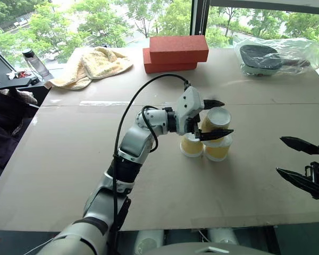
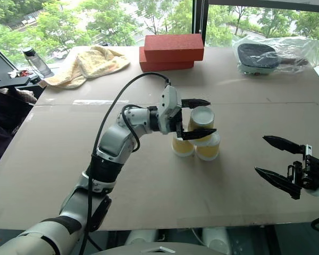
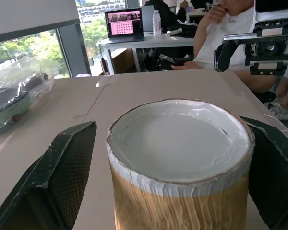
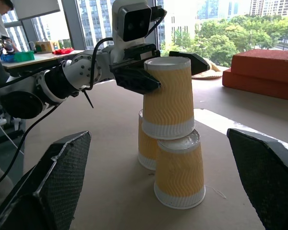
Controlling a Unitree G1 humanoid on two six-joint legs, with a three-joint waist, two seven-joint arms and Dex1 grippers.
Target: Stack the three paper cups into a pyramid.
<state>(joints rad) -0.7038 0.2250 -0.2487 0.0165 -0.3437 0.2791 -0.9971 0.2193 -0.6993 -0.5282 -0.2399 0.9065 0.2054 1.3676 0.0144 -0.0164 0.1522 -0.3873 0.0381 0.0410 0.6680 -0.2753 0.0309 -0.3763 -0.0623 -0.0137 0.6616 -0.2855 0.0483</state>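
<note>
Room: windows with green trees outside run behind a tan counter (image 1: 69, 159).
Counter: two red bricks (image 1: 175, 53) lie stacked at the far edge, a yellow towel (image 1: 90, 65) to their left, a clear plastic bag (image 1: 279, 56) holding a dark thing at the far right corner.
Base cups: two paper cups stand upside down, side by side and touching, near the middle of the counter, the left cup (image 1: 191, 146) and the right cup (image 1: 218, 150).
Top cup (image 1: 215, 123): upside down, resting on the two base cups across their seam, white base upward.
Left tool (image 1: 213, 119): reaches in from the left, level, its two black fingers on either side of the top cup; in the left wrist view a gap shows between one finger (image 3: 62, 172) and the cup wall, so the jaws stand apart and do not pinch it.
Right tool (image 1: 293, 158): hangs over the right part of the counter, well apart from the cups, jaws spread wide and empty.
Person (image 3: 230, 28): sits at a desk beyond the counter in the left wrist view.
</note>
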